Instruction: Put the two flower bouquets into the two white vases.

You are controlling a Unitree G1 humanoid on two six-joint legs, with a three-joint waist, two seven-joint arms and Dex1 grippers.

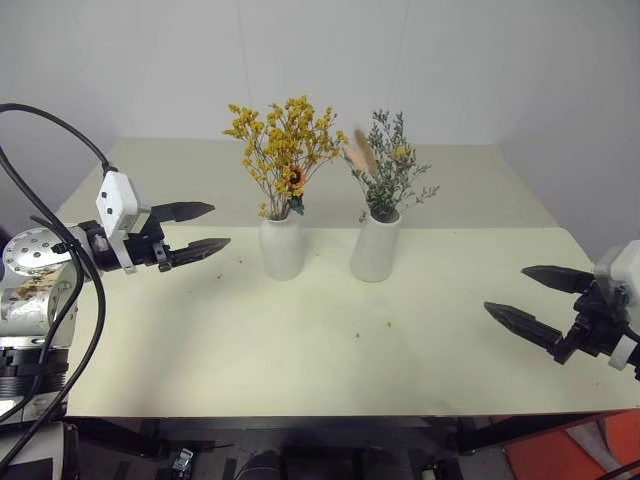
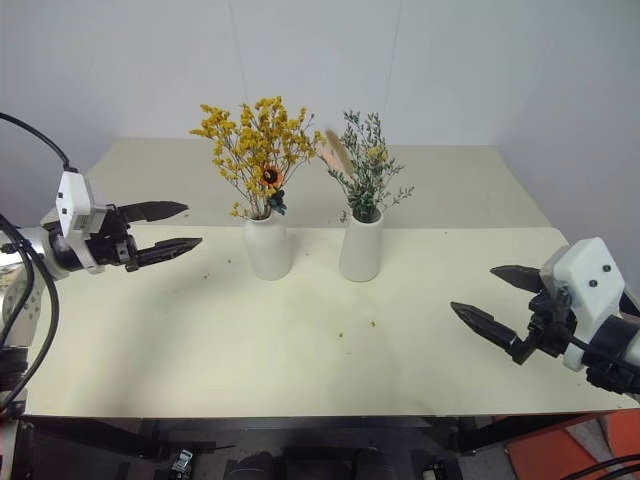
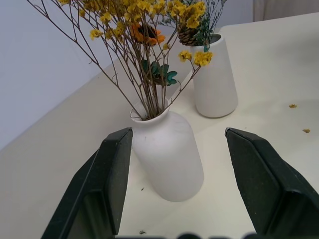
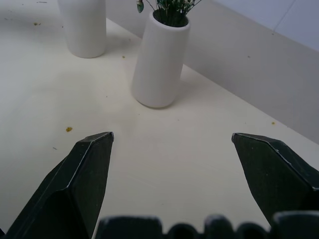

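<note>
1. Looking down from my head, the pale table [image 1: 300, 350] carries both vases side by side toward twelve o'clock. The bottle-shaped vase [image 1: 282, 247] stands at about eleven o'clock of the table's middle, and the tapered vase [image 1: 376, 247] at about one o'clock. They are near each other but apart.
2. The yellow-orange bouquet [image 1: 283, 145] stands upright in the bottle-shaped vase. The grey-green bouquet [image 1: 388, 168] stands in the tapered vase, its peach plume leaning toward the yellow bunch.
3. My left gripper [image 1: 198, 228] hangs at nine o'clock of the bottle-shaped vase, pointing at it, fingers apart and holding nothing, with a clear gap to the vase.
4. My right gripper [image 1: 520, 295] sits at about four o'clock of the tapered vase, well apart from it, fingers spread wide and empty.
5. My left wrist view brings out details the head views lack: thin brown stems entering the narrow neck, a teal flower [image 3: 162, 74] among them, and a pine cone [image 3: 188, 35] at the tapered vase's mouth.
6. My right wrist view shows the tapered vase's wide mouth holding dark green stems, and small yellow crumbs [image 4: 69, 129] on the table between my fingers and the vases.
</note>
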